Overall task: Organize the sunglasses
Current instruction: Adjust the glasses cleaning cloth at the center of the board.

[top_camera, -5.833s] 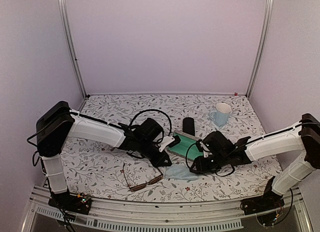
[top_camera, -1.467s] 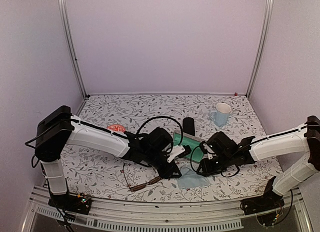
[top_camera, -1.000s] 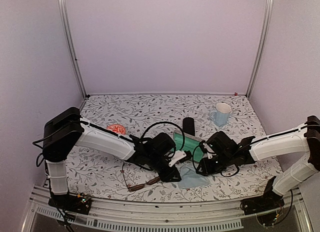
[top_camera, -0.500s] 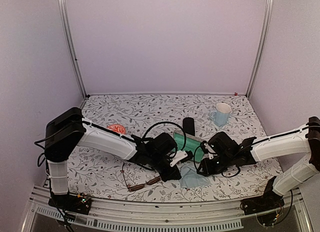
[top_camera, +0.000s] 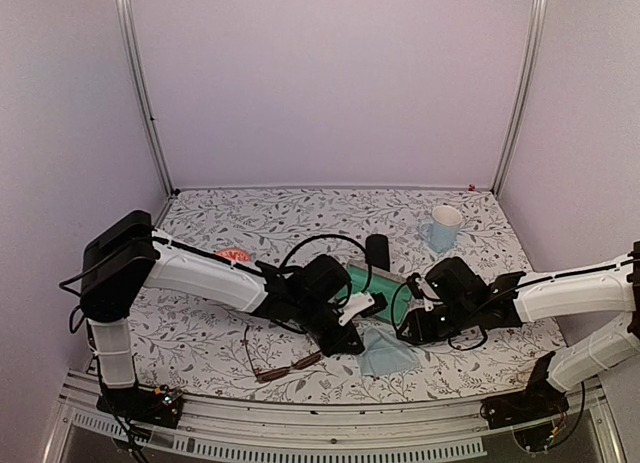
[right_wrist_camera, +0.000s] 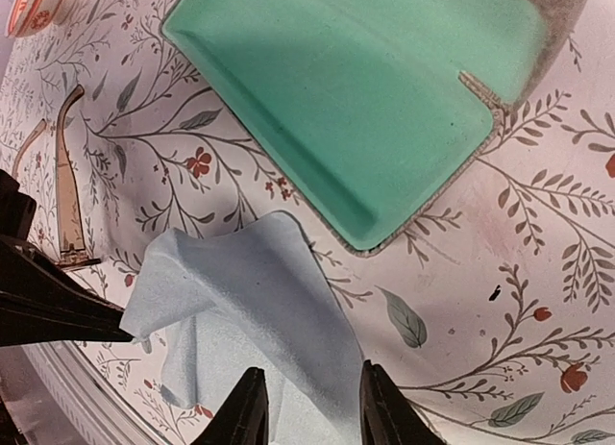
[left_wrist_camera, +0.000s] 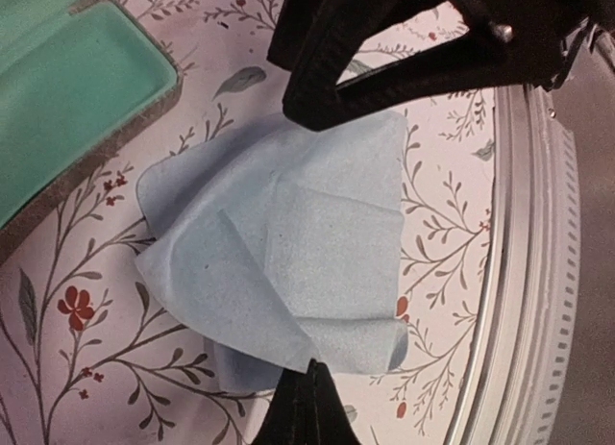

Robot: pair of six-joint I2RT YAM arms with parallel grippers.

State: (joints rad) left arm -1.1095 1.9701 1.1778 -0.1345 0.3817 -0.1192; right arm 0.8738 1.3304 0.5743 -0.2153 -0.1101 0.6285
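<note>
Top external: left end effector [top_camera: 354, 347] low, pinching cloth [top_camera: 388, 357].

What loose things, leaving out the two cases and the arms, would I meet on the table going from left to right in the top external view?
pink-red bowl → brown sunglasses → blue cloth → mug
</note>
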